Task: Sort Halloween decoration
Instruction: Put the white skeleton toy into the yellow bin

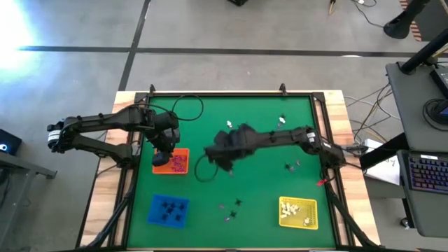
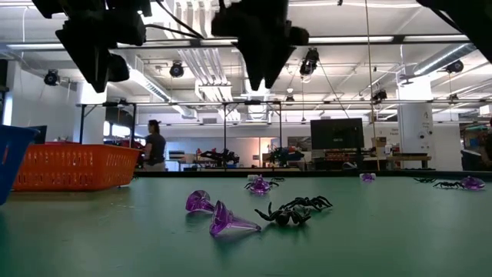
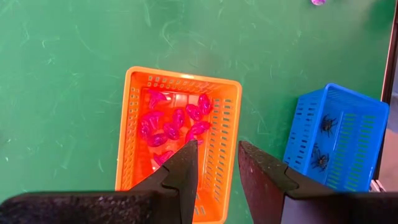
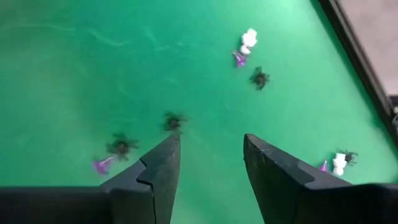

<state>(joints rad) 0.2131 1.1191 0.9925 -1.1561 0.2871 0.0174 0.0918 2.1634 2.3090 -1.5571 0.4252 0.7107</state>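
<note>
Tiny trinkets lie scattered on the green mat: black spiders (image 4: 175,121), purple pieces (image 2: 219,215) and white pieces (image 4: 249,38). Pink trinkets (image 3: 177,121) lie in the orange tray (image 3: 227,134), and black spiders (image 3: 324,140) in the blue tray (image 3: 348,106). My left gripper (image 3: 217,146) hangs open above the orange tray (image 1: 183,152), empty. My right gripper (image 4: 211,138) is open over the middle of the mat (image 1: 225,166), above a black spider, and holds nothing. In the low view both grippers, left (image 2: 98,81) and right (image 2: 265,81), hang well clear of the table.
The yellow tray (image 1: 299,212) with white pieces stands near the near right corner, and the blue tray (image 1: 168,210) near the near left corner. A raised black frame (image 1: 318,140) edges the mat. A person (image 2: 154,146) stands far off in the room.
</note>
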